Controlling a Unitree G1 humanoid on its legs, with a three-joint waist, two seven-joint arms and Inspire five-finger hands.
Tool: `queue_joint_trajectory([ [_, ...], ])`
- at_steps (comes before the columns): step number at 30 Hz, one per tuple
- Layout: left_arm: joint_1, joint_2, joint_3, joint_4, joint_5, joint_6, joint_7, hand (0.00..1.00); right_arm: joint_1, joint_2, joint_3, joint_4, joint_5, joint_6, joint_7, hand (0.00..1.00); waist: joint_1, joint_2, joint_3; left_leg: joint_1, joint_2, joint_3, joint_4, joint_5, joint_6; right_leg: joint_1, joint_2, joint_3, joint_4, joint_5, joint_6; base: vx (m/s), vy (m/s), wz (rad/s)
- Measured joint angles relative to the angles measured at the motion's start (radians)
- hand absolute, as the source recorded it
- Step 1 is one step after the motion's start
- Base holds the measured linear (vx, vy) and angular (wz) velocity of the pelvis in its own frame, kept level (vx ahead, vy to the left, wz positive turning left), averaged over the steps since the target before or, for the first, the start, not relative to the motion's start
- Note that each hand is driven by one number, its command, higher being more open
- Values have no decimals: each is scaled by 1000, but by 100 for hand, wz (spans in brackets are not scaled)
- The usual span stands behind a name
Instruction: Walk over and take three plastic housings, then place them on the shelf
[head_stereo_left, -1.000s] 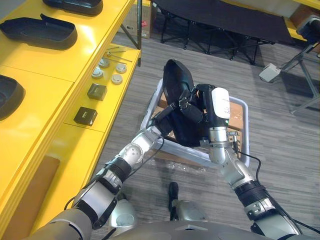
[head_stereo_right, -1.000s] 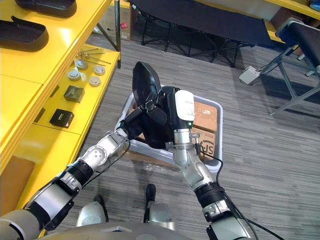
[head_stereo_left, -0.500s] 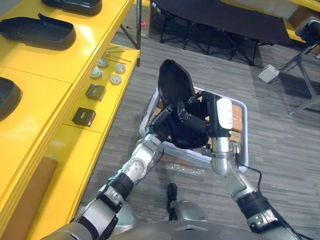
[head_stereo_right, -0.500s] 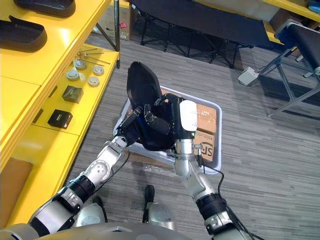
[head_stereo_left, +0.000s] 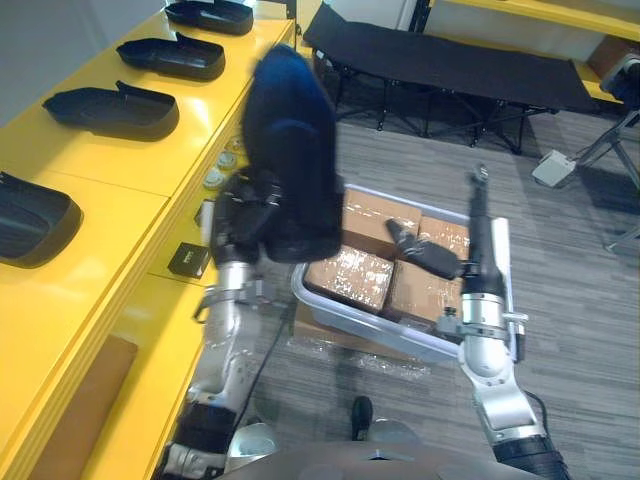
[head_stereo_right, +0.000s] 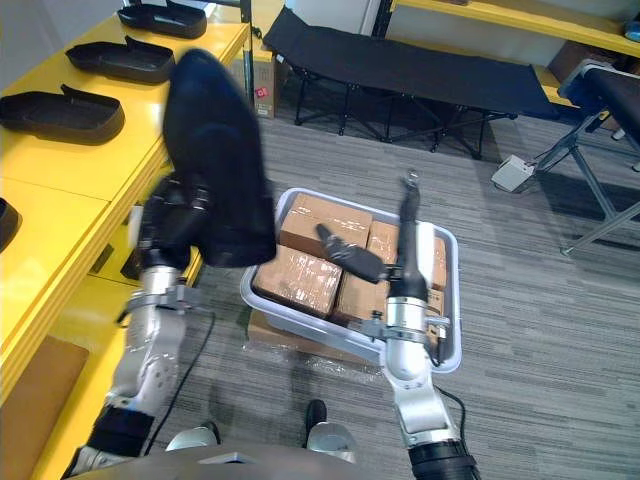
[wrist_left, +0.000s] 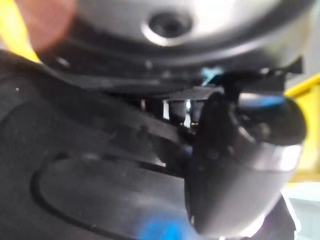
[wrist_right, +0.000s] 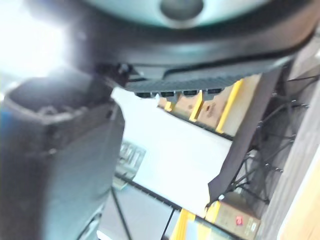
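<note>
beside the yellow shelf, the left hand alone now carried the black plastic housing, raised upright clear of the grey bin where both hands had gripped it. its fingers were curled round the smooth, rounded shell's lower end. the right hand had let go, fingers straight, above the taped cardboard boxes.

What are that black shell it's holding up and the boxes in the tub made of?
The black shell looks like moulded plastic, smooth matt black, one curved piece. The boxes are brown cardboard, with shiny strips that look like clear tape.
</note>
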Motion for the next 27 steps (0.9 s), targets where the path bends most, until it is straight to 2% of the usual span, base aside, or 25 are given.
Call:
queue_joint_trajectory([
  [1,35,2,33,-33,53,-39,35,0,56,0,-16,-38,37,14,18,100,-2,8,-19,6,0,0,-12,4,-1,7,0,-4,-13,0,0,0,0,0],
  [3,74,5,46,-59,103,-67,64,0,115,0,-15,-94,71,23,50,100,-4,20,-36,13,0,3,-24,8,-2,8,1,-4,-13,0,0,0,0,0],
  [6,118,9,36,-76,138,-69,69,0,158,3,-1,-143,130,23,109,100,-6,24,-45,21,0,10,-28,10,-4,10,4,0,-15,-1,1,-45,-4,-7],
  [9,180,10,8,-76,137,-69,68,0,198,62,11,-148,276,23,160,100,-10,22,-68,21,0,21,-44,20,-7,-5,5,7,-20,-1,0,-47,-7,-10],
  [12,223,9,4,-76,137,-69,65,0,247,106,9,-125,343,23,156,100,-18,28,-72,21,1,23,-49,23,-8,-8,6,8,-20,-1,0,-8,1,-2],
  [20,256,9,50,-104,138,-63,97,0,251,114,10,-3,404,6,158,100,-22,53,-87,20,0,23,-59,32,-7,-14,6,5,-16,1,0,-1,-3,0],
  [23,263,9,99,-163,138,-54,137,0,205,101,55,5,404,-4,163,100,-4,55,-86,0,-2,-34,-55,35,-4,0,4,-51,-18,-4,-3,-32,-11,46],
  [26,305,1,151,-242,137,-36,150,0,128,67,166,28,399,-4,179,100,38,57,-87,-51,-3,-135,-58,62,-1,30,-3,-193,-16,-15,-9,-32,-43,107],
  [27,315,-2,160,-249,136,-36,144,0,115,64,175,35,398,-3,180,100,48,58,-86,-63,1,-135,-57,60,12,38,-6,-233,-16,-17,-10,-30,-28,148],
])
